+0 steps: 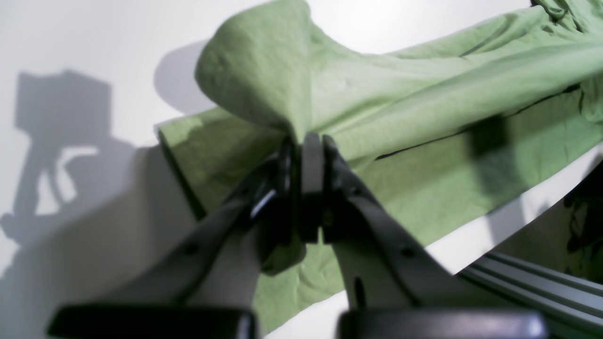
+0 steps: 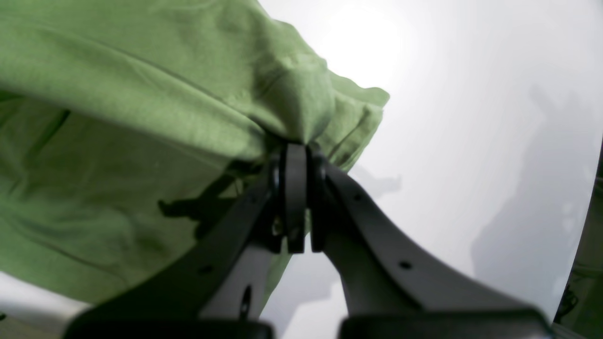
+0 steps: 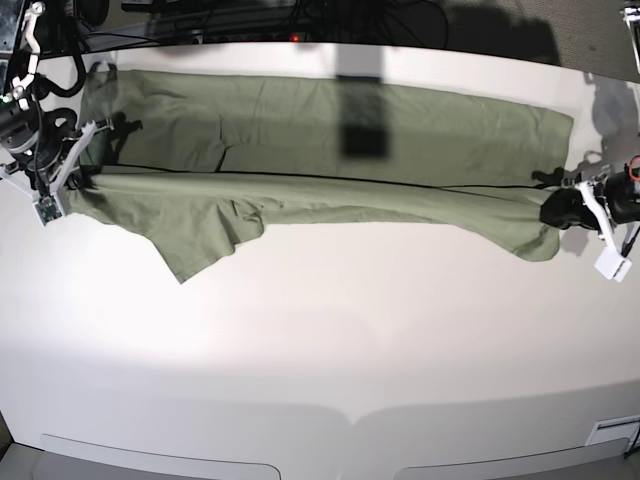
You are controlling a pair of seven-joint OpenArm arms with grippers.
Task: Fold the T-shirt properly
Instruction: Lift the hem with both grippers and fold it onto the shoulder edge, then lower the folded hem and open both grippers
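Note:
The green T-shirt (image 3: 320, 130) lies stretched across the far part of the white table (image 3: 320, 340), with its near half lifted and pulled over the far half. My left gripper (image 1: 311, 141) is shut on a bunched edge of the T-shirt (image 1: 377, 94) at the table's right end. At the left end, my right gripper (image 2: 294, 150) is shut on the other end of the T-shirt (image 2: 118, 94). In the base view the left gripper (image 3: 560, 205) and right gripper (image 3: 78, 172) hold the cloth taut between them. A sleeve (image 3: 200, 240) hangs toward the front.
Dark cables and equipment (image 3: 250, 15) sit beyond the table's far edge. An aluminium rail (image 1: 541, 287) runs along the table edge in the left wrist view. A dark shadow patch (image 3: 362, 130) falls on the shirt's middle.

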